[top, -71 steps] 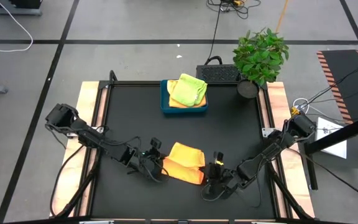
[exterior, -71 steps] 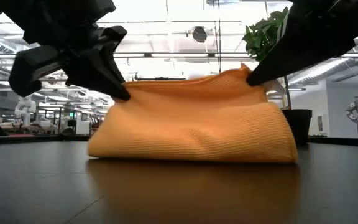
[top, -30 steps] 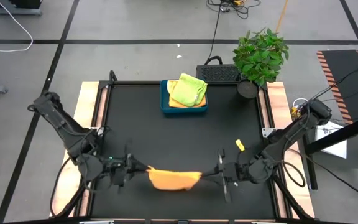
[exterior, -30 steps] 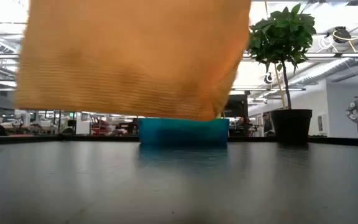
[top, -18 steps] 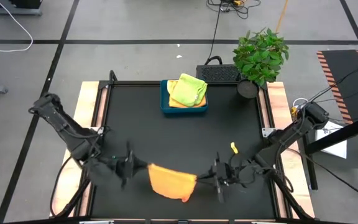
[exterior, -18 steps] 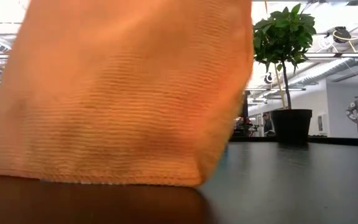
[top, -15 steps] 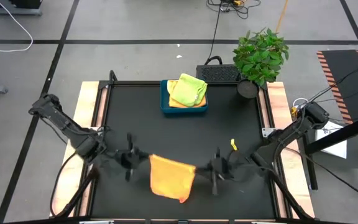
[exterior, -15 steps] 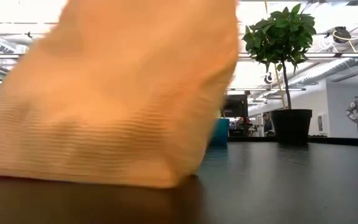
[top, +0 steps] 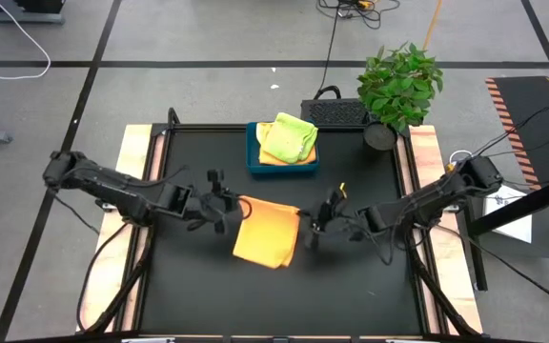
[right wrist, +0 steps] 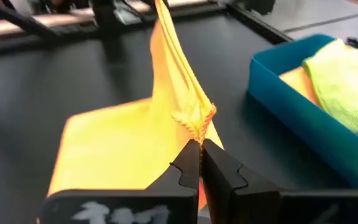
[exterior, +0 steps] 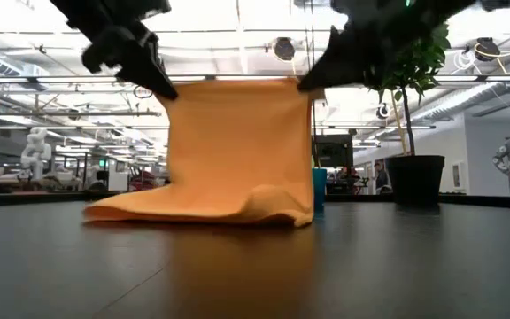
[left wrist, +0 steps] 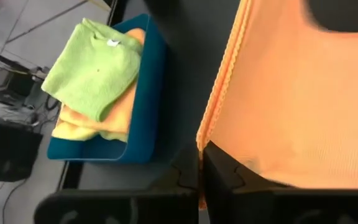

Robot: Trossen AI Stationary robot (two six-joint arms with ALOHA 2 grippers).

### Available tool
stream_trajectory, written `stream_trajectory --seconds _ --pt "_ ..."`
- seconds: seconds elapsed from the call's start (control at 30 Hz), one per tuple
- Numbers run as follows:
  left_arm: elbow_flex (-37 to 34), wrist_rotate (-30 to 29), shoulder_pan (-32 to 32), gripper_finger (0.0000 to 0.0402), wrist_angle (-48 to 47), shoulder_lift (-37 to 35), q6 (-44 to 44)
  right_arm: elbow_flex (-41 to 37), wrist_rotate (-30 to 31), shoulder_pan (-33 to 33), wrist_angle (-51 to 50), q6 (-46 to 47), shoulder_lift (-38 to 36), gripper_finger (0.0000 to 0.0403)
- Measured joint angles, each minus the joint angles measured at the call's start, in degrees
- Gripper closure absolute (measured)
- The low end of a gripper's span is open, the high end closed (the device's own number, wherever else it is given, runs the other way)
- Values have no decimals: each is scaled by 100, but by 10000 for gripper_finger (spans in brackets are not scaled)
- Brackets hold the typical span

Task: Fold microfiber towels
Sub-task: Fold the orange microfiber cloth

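Together, both pincers (top: 229, 205) (top: 305, 218) hoist orange towel (top: 267, 233) corners.

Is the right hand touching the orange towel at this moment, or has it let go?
Touching. In the right wrist view the right hand is shut on a bunched corner of the orange towel; the low view shows that corner held up off the table.

"What is on the black table (top: 189, 286)?"

"An orange towel (top: 265, 238) near the middle, its low part lying on the table. A blue tray (top: 253, 162) sits at the top edge, with a green towel (top: 289, 138) inside."
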Motion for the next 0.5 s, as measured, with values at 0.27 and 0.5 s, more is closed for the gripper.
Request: stream_trajectory --seconds 0.27,0.5 --pt "-382 730 345 397 414 4 613 -571 -643 -313 677 -345 -2 403" --pt "-933 1250 233 396 775 4 787 -1078 -1093 -78 2017 -812 2 403"
